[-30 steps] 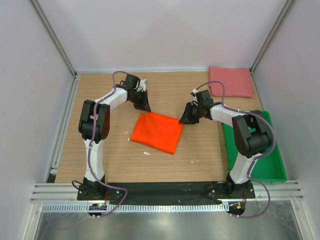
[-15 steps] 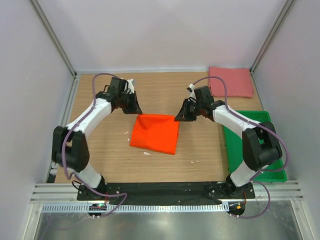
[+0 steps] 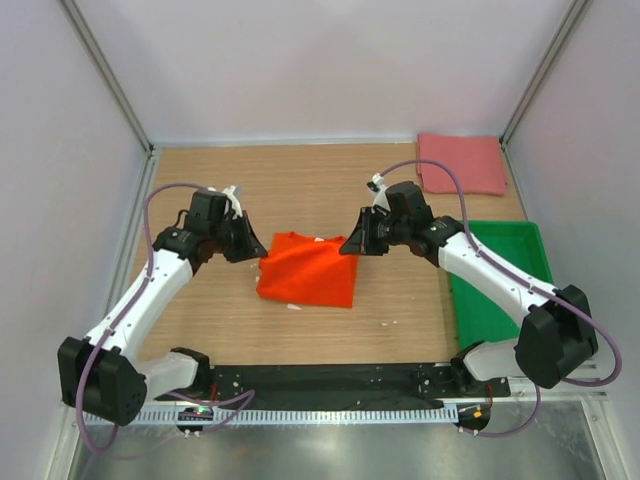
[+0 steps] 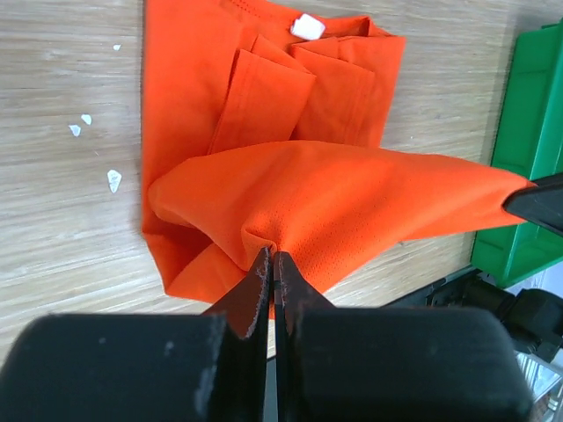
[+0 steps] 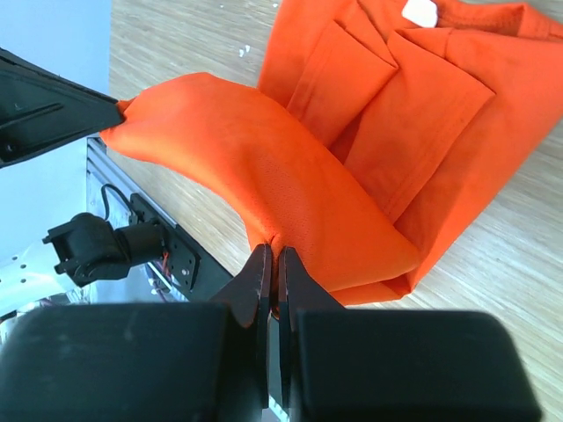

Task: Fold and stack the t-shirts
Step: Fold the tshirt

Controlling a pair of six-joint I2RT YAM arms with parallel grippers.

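The orange t-shirt [image 3: 308, 268] lies partly folded on the wooden table at the centre. My left gripper [image 3: 256, 252] is shut on its left corner; my right gripper [image 3: 350, 246] is shut on its right corner. Both hold the bottom hem lifted above the rest of the shirt. In the left wrist view the orange t-shirt [image 4: 325, 198] arches from my shut left gripper [image 4: 271, 255] over folded sleeves. In the right wrist view the orange t-shirt [image 5: 290, 176] runs from my right gripper [image 5: 273, 251] toward the left one. The pink-red t-shirt [image 3: 460, 163] lies folded at the back right corner.
A green plastic tray [image 3: 505, 290] stands at the right edge of the table, partly under my right arm; it also shows in the left wrist view [image 4: 528, 149]. Small white scraps [image 3: 293, 307] lie on the wood near the shirt. Grey walls enclose the table.
Both grippers have moved toward the near edge, lifting the shirt's bottom hem back off the collar. The pink-red shirt has not moved.
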